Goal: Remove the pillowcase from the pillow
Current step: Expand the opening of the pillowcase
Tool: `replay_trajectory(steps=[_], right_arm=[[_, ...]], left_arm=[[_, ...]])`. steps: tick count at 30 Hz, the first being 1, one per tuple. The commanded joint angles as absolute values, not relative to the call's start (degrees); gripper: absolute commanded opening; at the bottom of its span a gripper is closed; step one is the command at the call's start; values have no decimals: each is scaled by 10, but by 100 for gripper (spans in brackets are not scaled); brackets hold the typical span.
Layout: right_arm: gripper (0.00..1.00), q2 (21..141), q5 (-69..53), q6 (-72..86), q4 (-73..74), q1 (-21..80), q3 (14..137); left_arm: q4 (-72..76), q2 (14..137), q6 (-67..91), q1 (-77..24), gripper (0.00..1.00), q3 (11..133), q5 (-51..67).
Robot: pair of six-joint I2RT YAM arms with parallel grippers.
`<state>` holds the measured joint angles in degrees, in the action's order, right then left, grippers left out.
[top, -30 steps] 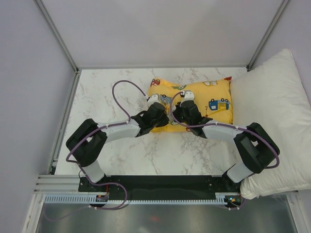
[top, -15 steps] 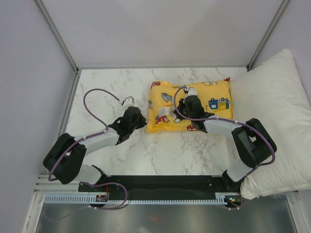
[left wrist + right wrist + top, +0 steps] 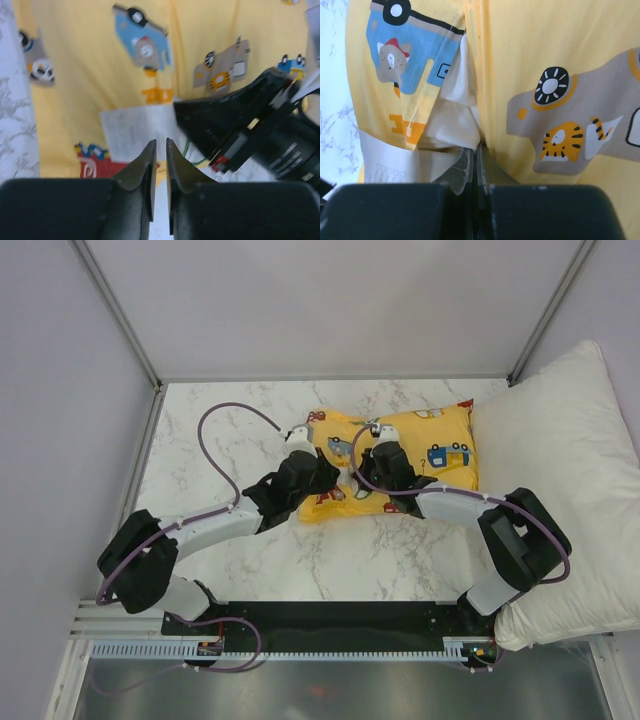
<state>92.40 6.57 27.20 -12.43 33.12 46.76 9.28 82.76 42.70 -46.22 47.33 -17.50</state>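
Observation:
The yellow pillowcase (image 3: 430,450) printed with cars lies at the back middle of the marble table. In the right wrist view its opening gapes and the cream pillow (image 3: 455,117) shows inside. My right gripper (image 3: 383,435) (image 3: 477,148) is shut, pinching the pillowcase (image 3: 545,65) at that opening's edge. My left gripper (image 3: 303,445) (image 3: 160,143) hovers at the case's near left corner, just short of a white label (image 3: 132,131). Its jaws stand a narrow slit apart with nothing between them. The pillowcase (image 3: 90,60) fills the view ahead of them, and the right arm's black wrist (image 3: 240,120) sits close on the right.
A large white pillow (image 3: 575,470) leans over the table's right side. Grey walls and metal frame posts (image 3: 120,315) close in the back and sides. Purple cables (image 3: 225,420) loop off both arms. Bare marble (image 3: 220,460) lies left of the case.
The left arm swung away to the left with nothing in its jaws, then came back to the pillowcase's near left corner. The right gripper stayed shut on the case, which bunched slightly.

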Motion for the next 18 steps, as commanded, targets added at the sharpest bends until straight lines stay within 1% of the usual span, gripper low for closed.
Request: replay_trajectory(steps=[1, 4, 5, 6, 10, 14, 15, 18], right_arm=[[0, 919, 128, 258, 8, 341, 432], [0, 908, 128, 261, 9, 350, 432], [0, 905, 127, 261, 10, 352, 430], [0, 902, 127, 260, 10, 352, 429], [0, 890, 130, 258, 7, 355, 421], [0, 893, 133, 254, 5, 354, 420], [0, 894, 132, 254, 5, 354, 421], [0, 894, 131, 253, 5, 354, 426]], left_arm=[[111, 861, 413, -470, 30, 515, -180], [106, 888, 417, -477, 46, 537, -184], [79, 897, 417, -479, 54, 548, -188], [60, 911, 417, -482, 56, 562, -201], [20, 961, 417, -487, 58, 609, -190], [-60, 1008, 415, -499, 59, 650, -205], [-96, 1014, 417, -500, 59, 657, -214], [-131, 1020, 420, -499, 60, 655, -225]])
